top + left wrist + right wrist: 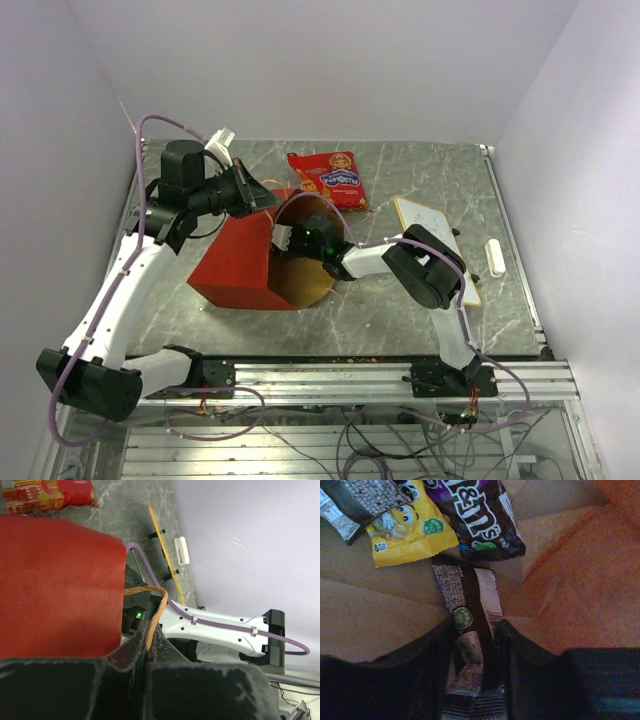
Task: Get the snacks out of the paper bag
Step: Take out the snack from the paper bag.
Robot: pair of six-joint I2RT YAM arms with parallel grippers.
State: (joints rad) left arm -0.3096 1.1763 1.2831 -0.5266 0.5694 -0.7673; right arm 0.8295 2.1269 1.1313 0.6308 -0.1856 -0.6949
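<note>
Left claw point(148, 651) is pinching handle point(156, 605) tight, holding bag point(238, 265) open. Right claw point(475, 647) is sitting half-closed astride wrapper point(470, 611) on bag floor; can't tell if gripping. You're squeezing firm first, then withdrawing toward 3 o'clock, sparing yellow packet point(410, 532) at 11.

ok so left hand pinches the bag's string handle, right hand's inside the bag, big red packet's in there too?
Not the last part: the top view shows the big red packet out on the table, beyond the paper bag. The left hand does pinch the string handle, and the right hand is inside the bag.
</note>
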